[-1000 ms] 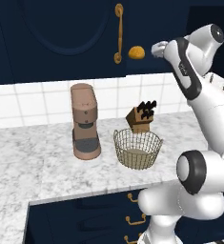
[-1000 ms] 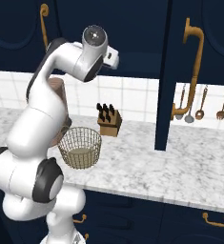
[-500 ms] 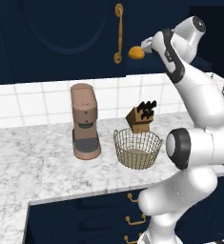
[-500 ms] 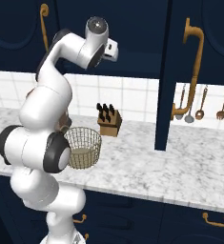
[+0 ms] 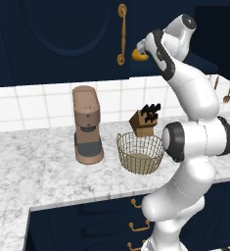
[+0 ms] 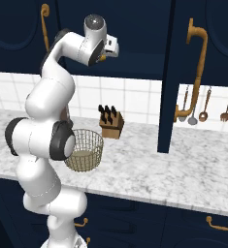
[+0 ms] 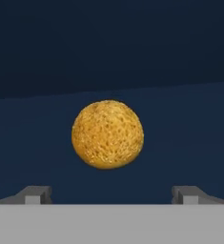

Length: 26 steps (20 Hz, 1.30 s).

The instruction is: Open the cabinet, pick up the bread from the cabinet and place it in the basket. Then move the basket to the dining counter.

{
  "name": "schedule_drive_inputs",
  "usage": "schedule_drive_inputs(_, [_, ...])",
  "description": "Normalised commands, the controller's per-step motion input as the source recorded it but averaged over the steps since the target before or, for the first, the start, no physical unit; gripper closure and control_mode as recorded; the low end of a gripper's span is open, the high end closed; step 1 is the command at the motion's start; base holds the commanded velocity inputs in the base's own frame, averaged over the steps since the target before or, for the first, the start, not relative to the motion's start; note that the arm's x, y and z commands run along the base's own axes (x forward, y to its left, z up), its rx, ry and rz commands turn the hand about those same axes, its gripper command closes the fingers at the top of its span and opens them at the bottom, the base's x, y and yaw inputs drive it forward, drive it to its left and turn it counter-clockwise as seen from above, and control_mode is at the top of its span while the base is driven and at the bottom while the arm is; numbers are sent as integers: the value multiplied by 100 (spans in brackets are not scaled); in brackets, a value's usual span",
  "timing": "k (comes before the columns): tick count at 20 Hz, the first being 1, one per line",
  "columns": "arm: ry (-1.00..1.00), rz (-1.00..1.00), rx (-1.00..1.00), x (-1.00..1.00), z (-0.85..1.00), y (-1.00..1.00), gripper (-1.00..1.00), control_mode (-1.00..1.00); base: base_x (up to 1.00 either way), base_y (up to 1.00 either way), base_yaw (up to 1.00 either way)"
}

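The cabinet (image 6: 135, 34) stands open, its door swung out edge-on at the right of the right base view, and the arm reaches up into it. In the hand view the bread (image 7: 107, 134) sits dead centre on the dark shelf, a round golden bun, with the claw (image 7: 111, 194) spread wide, its two tips low at either side of the frame and well clear of the bun. In the left base view the bun (image 5: 138, 54) peeks out just left of the white wrist, near the top middle. The step in hand looks like the final approach for the grasp. I'd say the thing to do is push straight ahead, keeping the bun centred between the tips, until they flank its widest part, then close gently, since a round bun may roll or squash. The basket (image 5: 140, 152) waits on the counter (image 5: 33, 171) below, just in front of the knife block (image 5: 144, 121), right of the coffee machine (image 5: 87, 124).
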Motion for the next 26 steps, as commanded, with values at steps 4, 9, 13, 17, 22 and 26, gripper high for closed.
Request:
schedule_drive_inputs(4, [2, 0, -5, 37, 0, 17, -100, -100, 0, 0, 0])
schedule_drive_inputs(9, [5, 0, -4, 40, 0, 4, -100, -100, 0, 0, 0])
schedule_drive_inputs(13, [12, 0, -5, 30, -5, 0, -100, -100, 0, 0, 0])
schedule_drive_inputs(17, [6, 0, -4, 16, -8, 0, -100, -100, 0, 0, 0])
schedule_drive_inputs(22, [4, 0, -2, 15, -17, 0, -100, -100, 0, 0, 0])
schedule_drive_inputs(26, [2, 0, 0, 3, -24, 0, -100, -100, 0, 0, 0])
